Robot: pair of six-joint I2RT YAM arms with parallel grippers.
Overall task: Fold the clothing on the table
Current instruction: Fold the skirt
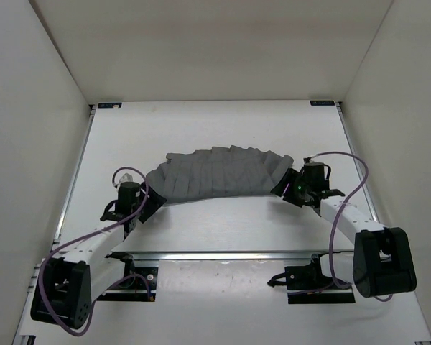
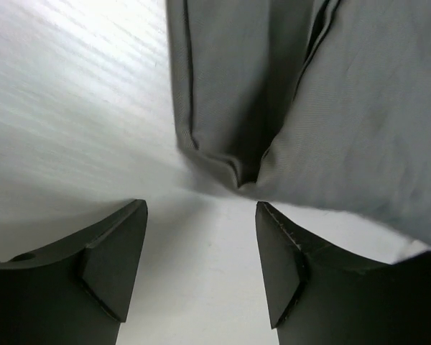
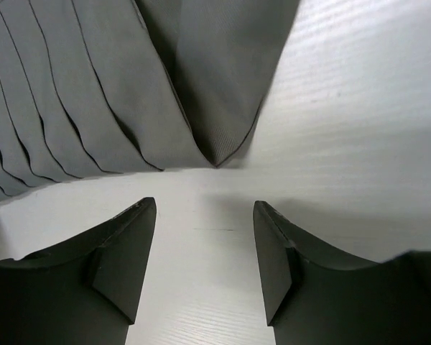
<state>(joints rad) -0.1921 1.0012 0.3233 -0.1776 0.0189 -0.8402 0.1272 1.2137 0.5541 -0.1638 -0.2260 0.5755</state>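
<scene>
The clothing (image 1: 219,172), a grey pleated skirt, lies in a curved band across the middle of the white table (image 1: 215,122). My left gripper (image 1: 152,203) sits at its left end, open, with bare table between the fingers; the skirt's folded corner (image 2: 237,169) lies just beyond the tips. At the right end my right gripper (image 1: 281,188) is open too. The pleated corner (image 3: 219,151) rests just ahead of its fingertips, apart from them. Nothing is held by either gripper (image 2: 201,208) (image 3: 205,205).
White walls enclose the table on the left, right and back. A metal rail (image 1: 223,254) runs across near the arm bases. Purple cables (image 1: 345,162) loop beside both arms.
</scene>
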